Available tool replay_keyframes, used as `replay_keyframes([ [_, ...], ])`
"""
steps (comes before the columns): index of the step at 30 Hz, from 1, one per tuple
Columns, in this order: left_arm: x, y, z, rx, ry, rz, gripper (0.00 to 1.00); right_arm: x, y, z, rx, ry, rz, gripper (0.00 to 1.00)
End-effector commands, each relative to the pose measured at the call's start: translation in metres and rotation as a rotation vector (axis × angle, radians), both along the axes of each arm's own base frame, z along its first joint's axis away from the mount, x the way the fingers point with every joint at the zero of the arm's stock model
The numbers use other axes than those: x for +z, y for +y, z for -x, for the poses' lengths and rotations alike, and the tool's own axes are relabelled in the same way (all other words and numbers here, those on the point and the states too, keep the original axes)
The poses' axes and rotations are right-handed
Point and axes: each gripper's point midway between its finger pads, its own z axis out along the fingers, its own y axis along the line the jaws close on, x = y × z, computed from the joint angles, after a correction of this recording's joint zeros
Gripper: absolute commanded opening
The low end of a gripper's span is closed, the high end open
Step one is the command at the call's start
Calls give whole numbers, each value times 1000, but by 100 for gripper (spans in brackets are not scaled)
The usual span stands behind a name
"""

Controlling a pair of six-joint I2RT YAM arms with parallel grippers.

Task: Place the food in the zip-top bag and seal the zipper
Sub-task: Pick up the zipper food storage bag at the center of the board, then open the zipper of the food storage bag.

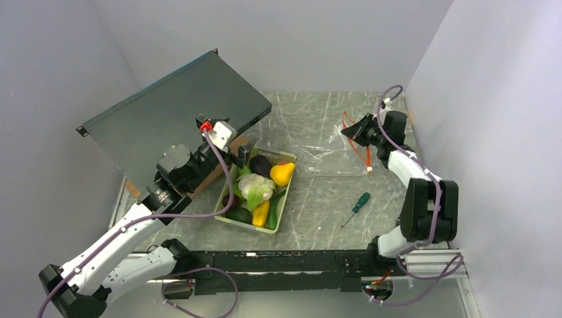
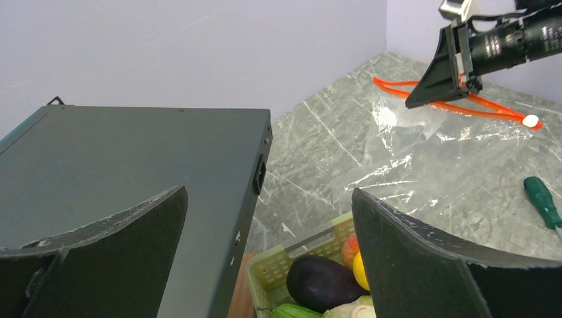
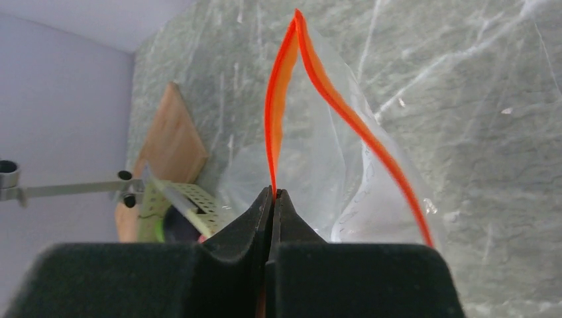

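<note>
Currently the right claw (image 3: 273, 196) pinches the zipper (image 3: 275, 106), while the left claw (image 2: 268, 194) gapes above the food (image 2: 321, 278).

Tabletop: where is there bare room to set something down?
Bare table lies between the tray and the screwdriver, and beyond the zip-top bag toward the back wall. Crowded: the left side, with dark panel, tray and left gripper.

Left arm (image 1: 126, 232), right arm (image 1: 405, 165): white link shells, black joint housings. Purple cable (image 1: 227, 179) looped along each. Red connector (image 1: 206, 125) at left wrist. Jaws black, wedge-shaped, matte.
</note>
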Motion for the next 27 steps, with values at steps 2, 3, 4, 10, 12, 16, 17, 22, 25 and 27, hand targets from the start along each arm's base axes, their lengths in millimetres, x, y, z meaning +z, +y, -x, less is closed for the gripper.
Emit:
replay_keyframes([
  [2, 16, -12, 3, -52, 9, 45, 100, 78, -4, 19, -24, -147, 68, 0],
  [3, 14, -16, 4, -72, 19, 48, 100, 91, -9, 22, -46, -178, 100, 0],
  [4, 14, -19, 5, -87, 29, 55, 100, 98, -14, 29, -69, -178, 132, 0],
  [10, 2, -34, 5, -136, 91, 57, 100, 140, -63, 65, -321, -220, 386, 0],
  [12, -2, -39, 5, -143, 110, 52, 100, 147, -63, 75, -363, -230, 469, 0],
  [16, -11, -50, 6, -145, 168, 55, 99, 156, -47, 87, -374, -270, 594, 0],
  [17, -14, -53, 6, -149, 190, 66, 99, 153, -37, 87, -340, -274, 589, 0],
  [22, -25, -86, 20, -269, 344, 164, 98, 107, 55, 101, 33, -315, 418, 0],
  [25, -32, -96, 20, -290, 422, 190, 95, 63, 99, 125, 228, -295, 253, 0],
  [27, -38, -100, 18, -291, 456, 196, 92, 50, 111, 135, 266, -302, 187, 0],
])
